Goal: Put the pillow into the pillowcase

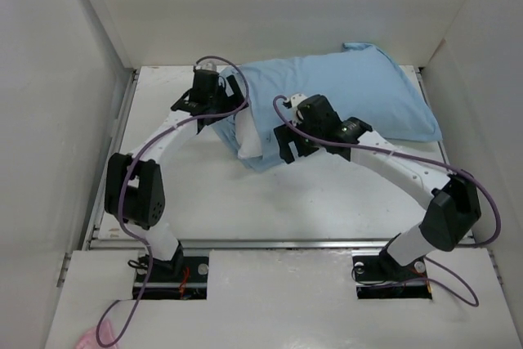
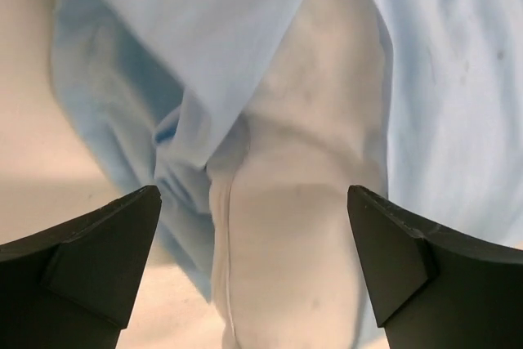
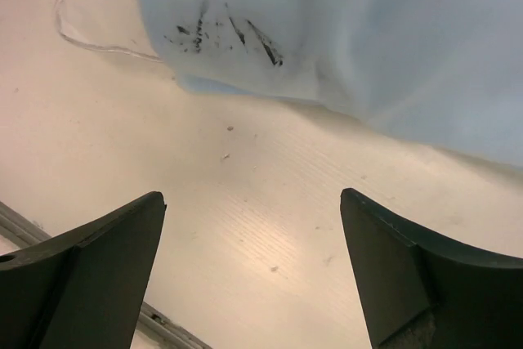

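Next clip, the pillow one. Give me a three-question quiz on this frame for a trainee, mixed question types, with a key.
1. True or false: the pillow is wholly inside the pillowcase.
2. Which wrist view shows bare white pillow fabric between the fingers? A) left B) right C) neither
3. Fill in: the left gripper and the right gripper are both ___, holding nothing.
Key: 1 false, a white end still sticks out of the pillowcase; 2 A; 3 open.
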`<state>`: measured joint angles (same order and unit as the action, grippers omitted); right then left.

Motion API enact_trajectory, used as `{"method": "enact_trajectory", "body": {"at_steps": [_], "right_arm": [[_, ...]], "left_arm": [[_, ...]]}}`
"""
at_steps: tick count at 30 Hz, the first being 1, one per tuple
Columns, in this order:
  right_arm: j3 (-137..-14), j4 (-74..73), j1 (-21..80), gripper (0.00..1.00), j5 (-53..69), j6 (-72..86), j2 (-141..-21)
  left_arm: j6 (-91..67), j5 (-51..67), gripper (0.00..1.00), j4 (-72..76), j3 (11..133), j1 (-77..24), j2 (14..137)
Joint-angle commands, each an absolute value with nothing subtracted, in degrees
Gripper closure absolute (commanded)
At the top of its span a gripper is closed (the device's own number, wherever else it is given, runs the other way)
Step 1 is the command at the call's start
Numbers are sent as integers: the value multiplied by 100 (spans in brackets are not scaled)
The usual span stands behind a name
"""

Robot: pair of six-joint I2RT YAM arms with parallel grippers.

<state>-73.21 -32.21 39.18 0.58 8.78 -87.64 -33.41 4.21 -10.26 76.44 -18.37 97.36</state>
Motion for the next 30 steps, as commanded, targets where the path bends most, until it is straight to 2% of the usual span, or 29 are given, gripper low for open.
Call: {"method": "enact_trajectory", "body": {"at_steps": [1, 5, 7, 12, 15, 19, 22, 24, 25, 26, 27, 30], "right_arm": [[-8049, -3656, 3954, 7, -448, 38, -8508], [-8744, -3631, 5006, 5, -1114, -1456, -8569], [-9025, -3516, 5185, 5, -977, -2332, -8884], [-10062, -4033, 5300, 5, -115, -3742, -10044], [-10581, -4236, 5300, 5, -465, -4375, -10879], [-10784, -3833, 5248, 4, -1658, -4746, -11776], [-11187, -3771, 5072, 5, -1661, -4659, -12409], [-11495, -3771, 4870, 30, -1854, -4457, -12725], [-11496, -3649, 4808, 49, -1854, -4204, -12727], [-11566, -3647, 4738, 64, -1689, -4140, -12727], [-11514, -3456, 4737, 99, -1557, -4070, -12666], [-10998, -2806, 4737, 100, -1101, -3666, -11929]], "left_arm": [[-3295, 124, 0, -870, 7297, -1706, 8661], [-3664, -307, 0, -1080, 6190, -1452, 7517], [-3779, -369, 0, -1081, 5557, -1389, 7095], [-4147, -492, 0, -1353, 4677, -1284, 6084], [-4289, -423, 0, -1354, 4272, -1231, 5715], [-4351, -360, 0, -1283, 3991, -1230, 5502], [-4351, -360, 0, -1283, 3990, -1230, 5554], [-4351, -413, 0, -1336, 3990, -1230, 5625], [-4298, -361, 0, -1336, 3990, -1230, 5695], [-4298, -360, 0, -1223, 3990, -1230, 5756], [-4246, -273, 0, -1135, 3990, -1230, 5757], [-4140, -10, 0, -749, 3990, -1230, 6081]]}}
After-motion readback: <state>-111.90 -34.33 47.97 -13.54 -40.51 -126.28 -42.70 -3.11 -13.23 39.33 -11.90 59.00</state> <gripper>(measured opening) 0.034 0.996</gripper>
